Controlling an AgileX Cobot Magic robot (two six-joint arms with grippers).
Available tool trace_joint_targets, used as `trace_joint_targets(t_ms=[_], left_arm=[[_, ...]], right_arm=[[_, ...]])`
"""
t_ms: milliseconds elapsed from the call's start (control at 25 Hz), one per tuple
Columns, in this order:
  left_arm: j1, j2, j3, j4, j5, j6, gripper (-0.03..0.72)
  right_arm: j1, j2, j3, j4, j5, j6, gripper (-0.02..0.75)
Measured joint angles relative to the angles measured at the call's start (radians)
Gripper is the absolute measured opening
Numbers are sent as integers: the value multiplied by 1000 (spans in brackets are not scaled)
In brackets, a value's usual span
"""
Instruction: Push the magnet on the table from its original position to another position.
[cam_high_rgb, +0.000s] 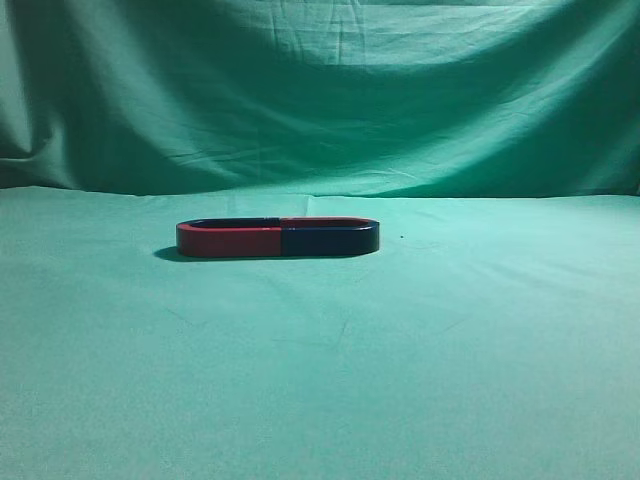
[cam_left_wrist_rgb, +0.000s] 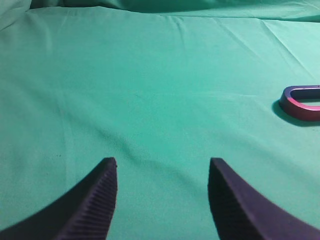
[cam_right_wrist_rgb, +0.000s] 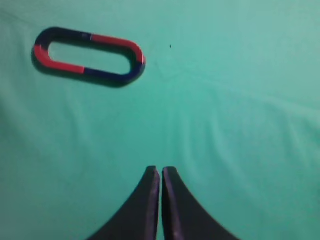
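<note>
Exterior view: the magnet (cam_high_rgb: 278, 238) lies flat on the green desk (cam_high_rgb: 320, 380); no arm is visible.

Left wrist view: the left fingers (cam_left_wrist_rgb: 162, 200) are spread wide above bare cloth; the magnet (cam_left_wrist_rgb: 301, 103) sits well ahead and to their right.

Right wrist view: the right fingers (cam_right_wrist_rgb: 160, 200) are pressed together, holding nothing; the magnet (cam_right_wrist_rgb: 89, 56) lies ahead and to their left. Recommended: use the closed tips as a blunt pusher, lowered beside the magnet's long side, and push steadily to avoid rotation.

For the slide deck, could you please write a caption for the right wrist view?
Closed right gripper poised above green cloth, apart from the red-and-blue oval magnet.
</note>
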Motion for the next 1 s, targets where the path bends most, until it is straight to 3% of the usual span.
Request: trace_joint_targets(t_ms=[560,1000], left_arm=[[0,0,0,0,0,0,372],[0,0,0,0,0,0,372]], right_arm=[[0,-603,592,0,-372,4,0],[0,-949,881,-42,-550,14,0]])
